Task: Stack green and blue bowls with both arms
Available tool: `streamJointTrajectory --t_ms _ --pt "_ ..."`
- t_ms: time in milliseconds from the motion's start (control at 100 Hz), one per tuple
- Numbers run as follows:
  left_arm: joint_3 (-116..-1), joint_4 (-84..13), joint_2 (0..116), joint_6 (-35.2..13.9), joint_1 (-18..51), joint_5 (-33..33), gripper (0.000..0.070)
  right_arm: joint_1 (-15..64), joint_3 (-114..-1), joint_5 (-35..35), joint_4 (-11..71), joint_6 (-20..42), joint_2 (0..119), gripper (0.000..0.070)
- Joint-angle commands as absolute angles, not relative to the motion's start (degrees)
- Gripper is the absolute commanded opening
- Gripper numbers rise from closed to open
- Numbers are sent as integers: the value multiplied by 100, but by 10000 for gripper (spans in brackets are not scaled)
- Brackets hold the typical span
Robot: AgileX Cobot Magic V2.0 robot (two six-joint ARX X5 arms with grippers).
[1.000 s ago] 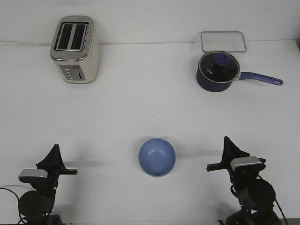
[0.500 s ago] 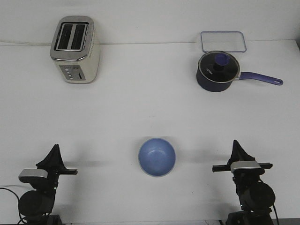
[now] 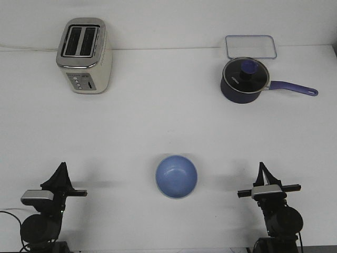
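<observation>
The light blue bowl [image 3: 176, 176] sits upright on the white table, near the front edge and midway between the arms. The pale green bowl does not show anywhere; I cannot tell whether it lies under the blue one. My left gripper [image 3: 61, 168] rests low at the front left, well to the left of the bowl. Its fingers meet in a point and hold nothing. My right gripper [image 3: 261, 169] rests low at the front right, well to the right of the bowl, fingers together and empty.
A cream and silver toaster [image 3: 84, 56] stands at the back left. A dark navy lidded saucepan [image 3: 244, 80] with a purple handle stands at the back right. A clear rectangular lid [image 3: 251, 46] lies behind the saucepan.
My right gripper has drawn back and turned from angled left to pointing straight ahead, settling lower at the front right. The left arm and the blue bowl have not moved.
</observation>
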State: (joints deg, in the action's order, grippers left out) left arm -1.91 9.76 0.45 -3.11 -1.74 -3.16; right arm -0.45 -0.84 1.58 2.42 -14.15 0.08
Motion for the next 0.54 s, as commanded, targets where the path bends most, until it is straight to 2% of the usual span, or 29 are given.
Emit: streamJointTrajectory --t_ms 0,530 --pt "-80 1033 49 -351 -180 -311 13 -38 -73 165 78 -1474 5 0" --pt "-80 1033 49 -351 -180 -311 13 -38 -73 152 -86 -1476 5 0"
